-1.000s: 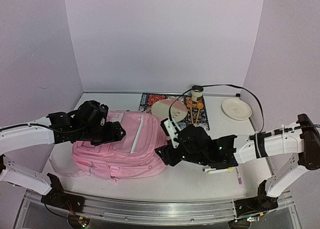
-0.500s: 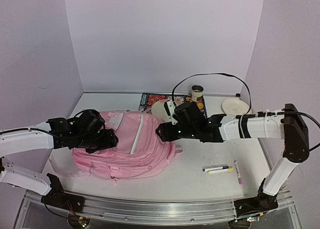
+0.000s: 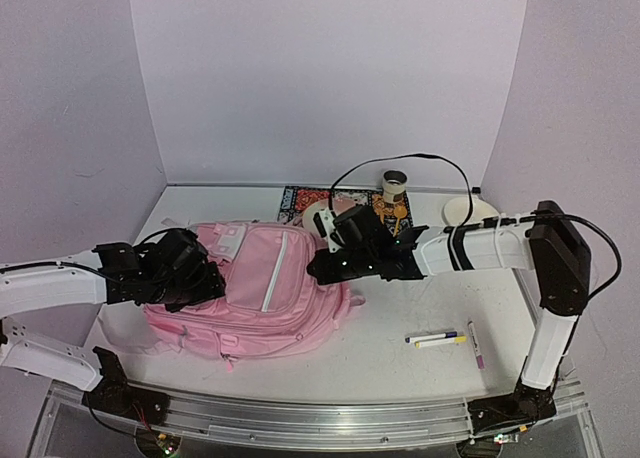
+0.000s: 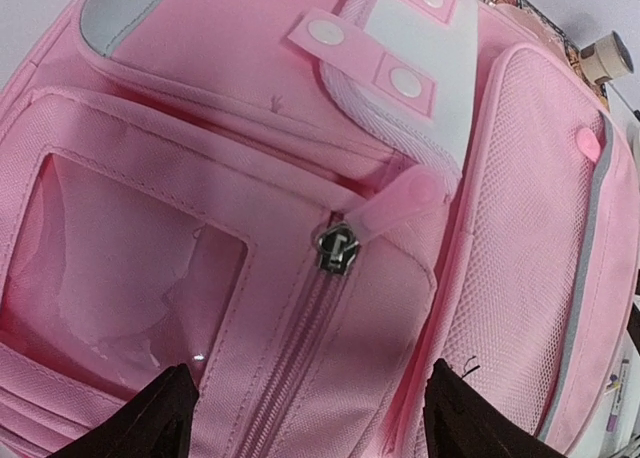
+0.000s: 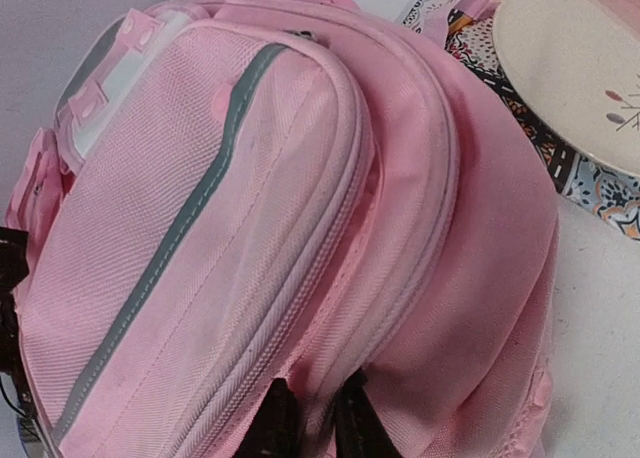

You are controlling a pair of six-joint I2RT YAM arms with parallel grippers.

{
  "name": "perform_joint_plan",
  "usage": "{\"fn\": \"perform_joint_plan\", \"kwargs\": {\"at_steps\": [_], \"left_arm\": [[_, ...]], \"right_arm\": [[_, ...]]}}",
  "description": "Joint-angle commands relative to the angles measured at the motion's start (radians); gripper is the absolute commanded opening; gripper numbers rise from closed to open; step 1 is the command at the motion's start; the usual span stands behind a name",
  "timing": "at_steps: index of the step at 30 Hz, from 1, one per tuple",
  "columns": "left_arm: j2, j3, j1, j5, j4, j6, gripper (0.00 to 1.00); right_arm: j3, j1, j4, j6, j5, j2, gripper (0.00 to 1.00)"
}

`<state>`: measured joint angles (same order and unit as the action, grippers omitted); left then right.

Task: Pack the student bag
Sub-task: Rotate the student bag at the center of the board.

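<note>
- The student bag [image 3: 265, 288] lies flat on the left half of the desk [image 3: 400, 363], its top toward the far edge, between both arms.
- At its right side the right tool [image 5: 310, 415] is narrow, pinching a fold of it.
- Over its left side the left tool [image 4: 310, 413] hangs wide, just short of the zip pull [image 4: 337, 248].

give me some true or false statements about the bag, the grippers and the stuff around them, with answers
1. The student bag lies on the table. True.
2. The left gripper is clamped on the zipper pull. False: its fingers stand wide apart over the bag, clear of the pull.
3. Pens lie on the table, apart from the bag. True.
4. The plate sits inside the bag. False: it rests on the patterned mat beside the bag.
5. The right gripper pinches the bag's fabric, fingers close together. True.
</note>
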<state>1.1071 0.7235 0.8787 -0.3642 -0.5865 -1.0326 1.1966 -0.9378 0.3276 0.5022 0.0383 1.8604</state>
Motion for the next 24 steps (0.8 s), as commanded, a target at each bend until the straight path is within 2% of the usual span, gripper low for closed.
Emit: {"fn": "perform_joint_plan", "kwargs": {"at_steps": [1,6,15,21,24], "left_arm": [[0.017,-0.004,-0.006,-0.117,-0.026,-0.029,0.8],[0.069,0.006,-0.05,-0.163,0.02,0.008,0.81],[0.183,0.088,-0.198,-0.085,0.18,0.188,0.78],[0.3,0.163,-0.225,0.0,0.302,0.287,0.76],[0.342,0.21,-0.233,0.014,0.331,0.33,0.75]], "right_arm": [[-0.055,-0.068,0.009,0.022,0.1,-0.047,0.0],[-0.093,-0.185,0.038,0.07,0.086,-0.088,0.0],[-0.033,-0.395,0.094,0.109,0.065,-0.009,0.0],[0.097,-0.459,0.106,0.056,0.11,0.093,0.01],[0.139,-0.46,0.098,0.029,0.136,0.119,0.06]]}}
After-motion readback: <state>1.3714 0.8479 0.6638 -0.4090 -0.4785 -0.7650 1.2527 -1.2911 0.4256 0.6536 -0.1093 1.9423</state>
